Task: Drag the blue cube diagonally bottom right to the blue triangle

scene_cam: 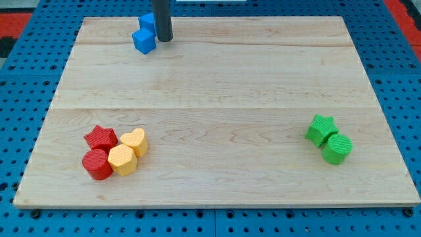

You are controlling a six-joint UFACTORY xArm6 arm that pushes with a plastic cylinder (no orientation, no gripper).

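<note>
The blue cube (pixel 143 41) sits near the top edge of the wooden board (pixel 210 85), left of centre. A second blue block (pixel 147 21), which may be the blue triangle, lies just above it, partly hidden by the rod, so its shape is hard to make out. My tip (pixel 164 39) rests on the board right next to the blue cube's right side. I cannot tell whether it touches the cube. The rod rises out of the view's top.
A red star (pixel 100 137), a red cylinder (pixel 97 164), a yellow heart (pixel 135 141) and a yellow hexagonal block (pixel 122 159) cluster at the bottom left. A green star (pixel 321 128) and a green cylinder (pixel 337 148) sit at the right.
</note>
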